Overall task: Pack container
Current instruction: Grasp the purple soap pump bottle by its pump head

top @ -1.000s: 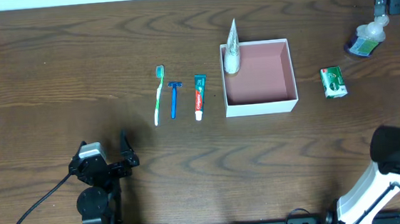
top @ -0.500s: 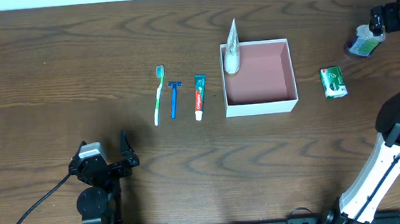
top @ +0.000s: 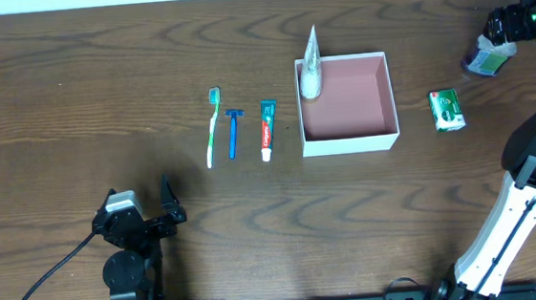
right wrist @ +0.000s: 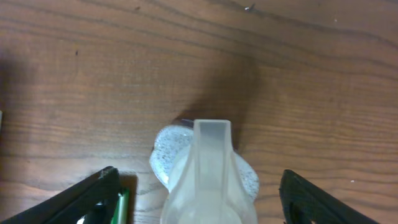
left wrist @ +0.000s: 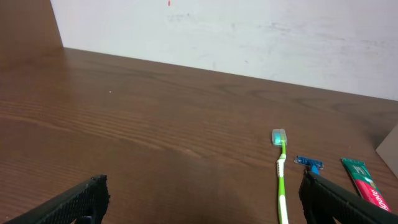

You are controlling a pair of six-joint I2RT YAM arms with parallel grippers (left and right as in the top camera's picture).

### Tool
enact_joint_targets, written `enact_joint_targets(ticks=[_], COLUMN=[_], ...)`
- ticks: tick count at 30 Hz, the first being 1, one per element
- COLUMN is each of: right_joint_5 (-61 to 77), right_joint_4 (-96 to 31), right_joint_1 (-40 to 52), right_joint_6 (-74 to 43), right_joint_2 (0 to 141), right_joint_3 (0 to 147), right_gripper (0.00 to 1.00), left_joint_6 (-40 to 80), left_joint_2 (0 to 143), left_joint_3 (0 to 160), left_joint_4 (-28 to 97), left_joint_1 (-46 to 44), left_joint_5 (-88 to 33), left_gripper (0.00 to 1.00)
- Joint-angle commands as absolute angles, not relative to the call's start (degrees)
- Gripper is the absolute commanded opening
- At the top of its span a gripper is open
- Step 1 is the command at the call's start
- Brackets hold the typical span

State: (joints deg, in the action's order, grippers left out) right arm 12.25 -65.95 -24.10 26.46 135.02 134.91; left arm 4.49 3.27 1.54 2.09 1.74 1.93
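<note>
The container (top: 350, 144) is a square white box with a pink inside, right of the table's middle. A grey-white tube (top: 310, 62) leans upright in its far left corner. Left of it lie a green toothbrush (top: 212, 126) (left wrist: 282, 176), a blue razor (top: 234, 131) (left wrist: 309, 163) and a toothpaste tube (top: 267, 127) (left wrist: 365, 182). A green soap box (top: 447, 110) lies right of it. My right gripper (top: 516, 15) is open above a clear pump bottle (top: 487, 57) (right wrist: 207, 177), its fingers on either side. My left gripper (top: 163, 214) is open and empty near the front left.
The left arm's base and a black cable (top: 48, 275) sit at the front left. The right arm's white link (top: 517, 207) rises at the right edge. A white wall (left wrist: 249, 31) stands behind the table's far edge.
My right gripper has moved from the far right corner to a spot over the pump bottle. The left arm and the items on the table have not moved.
</note>
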Motion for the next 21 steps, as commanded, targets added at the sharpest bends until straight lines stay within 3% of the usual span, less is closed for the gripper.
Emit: enact_joint_targets(ticks=[1,6,15,21], right_joint_5=[13.5,13.5,13.3,12.9], right_joint_4=[-66.0,-66.2,-66.2,-66.2], right_joint_1=[-23.6,-23.6,-23.6,-23.6], right_joint_6=[26.8,25.7,25.3,23.1], right_joint_2=[135.1,135.1,135.1,135.1], right_joint_3=[135.1,135.1,135.1,135.6], right_gripper=[0.76,0.59,0.47,0.29], left_joint_6=[4.5,4.5,4.5,4.5], left_joint_2=[3.2,3.2,3.2,3.2], left_joint_3=[0.2,0.2,0.2,0.2], left_joint_4=[4.0,4.0,4.0,4.0], left_joint_1=[2.0,2.0,2.0,2.0], left_joint_5=[3.5,3.5,3.5,3.5], left_gripper=[0.98,0.98,0.98,0.98])
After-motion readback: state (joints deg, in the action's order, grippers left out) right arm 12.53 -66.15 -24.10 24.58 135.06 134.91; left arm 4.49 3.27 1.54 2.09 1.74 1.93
